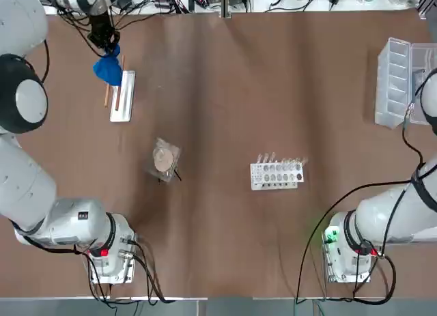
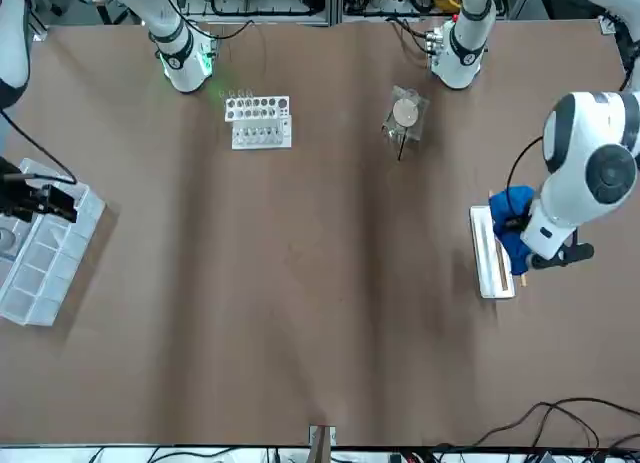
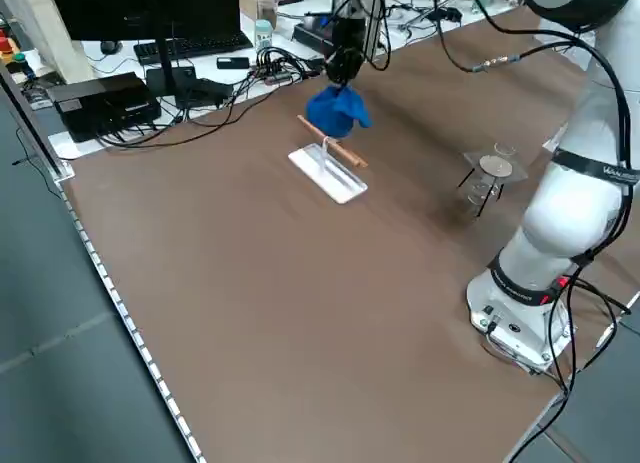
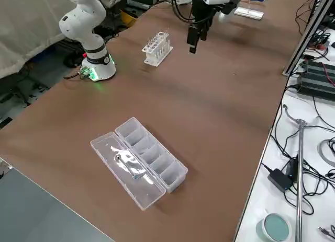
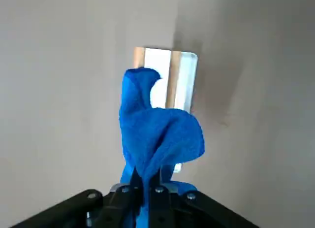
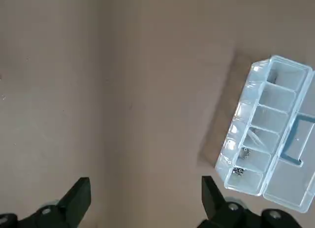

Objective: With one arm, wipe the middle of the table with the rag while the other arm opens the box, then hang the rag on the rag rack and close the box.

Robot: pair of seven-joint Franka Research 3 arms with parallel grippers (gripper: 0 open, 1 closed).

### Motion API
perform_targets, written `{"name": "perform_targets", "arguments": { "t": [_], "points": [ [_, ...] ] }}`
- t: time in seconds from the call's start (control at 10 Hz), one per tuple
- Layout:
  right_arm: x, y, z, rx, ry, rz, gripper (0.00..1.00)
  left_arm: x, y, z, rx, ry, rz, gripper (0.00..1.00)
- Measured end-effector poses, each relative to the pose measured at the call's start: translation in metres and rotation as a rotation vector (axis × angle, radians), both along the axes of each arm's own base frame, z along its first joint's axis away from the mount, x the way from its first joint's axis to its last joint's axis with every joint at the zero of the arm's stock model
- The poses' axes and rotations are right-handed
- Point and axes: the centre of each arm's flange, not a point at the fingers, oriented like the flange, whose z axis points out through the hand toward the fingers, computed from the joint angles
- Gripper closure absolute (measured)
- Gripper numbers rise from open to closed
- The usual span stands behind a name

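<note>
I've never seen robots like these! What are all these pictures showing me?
Two robot arms share one big brown table. One picture looks down from above, one faces the robot, two look from its sides, and two come from cameras on its wrists.

The left end effector pinches a blue rag over a white rack with wooden rods. The right end effector is open, high above the table; its camera sees a clear plastic box whose lid lies open. Some little metal bits sit inside.

Also on the table are a white holder with holes and a round tan disc.
</note>
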Motion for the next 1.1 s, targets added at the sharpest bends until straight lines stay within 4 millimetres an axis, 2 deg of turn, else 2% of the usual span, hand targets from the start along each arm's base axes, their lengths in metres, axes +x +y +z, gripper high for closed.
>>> {"name": "perform_targets", "arguments": {
  "t": [0.1, 0.3, 0.6, 0.8, 1.0, 1.1],
  "points": [
    [-0.007, -0.006, -0.002, 0.003, -0.017, -0.008, 0.01, 0.004, 0.011, -0.014, -0.008, 0.004, -0.005, 0.92],
    [-0.021, -0.007, -0.004, 0.011, -0.035, -0.010, 0.01, 0.010, 0.017, -0.036, -0.018, 0.010, -0.008, 0.92],
    [-0.023, -0.002, -0.005, 0.045, -0.041, -0.010, 0.01, 0.030, 0.019, -0.038, -0.030, -0.003, -0.045, 0.92],
    [-0.023, -0.002, -0.005, 0.046, -0.042, -0.010, 0.01, 0.046, 0.035, -0.036, -0.040, -0.020, -0.067, 0.92],
    [-0.024, -0.003, -0.005, 0.046, -0.041, -0.013, 0.01, 0.047, 0.044, -0.044, -0.045, -0.005, -0.066, 0.89],
    [-0.024, -0.006, -0.006, 0.046, -0.040, -0.017, 0.01, 0.047, 0.045, -0.046, -0.045, -0.002, -0.066, 0.85]
  ]
}}
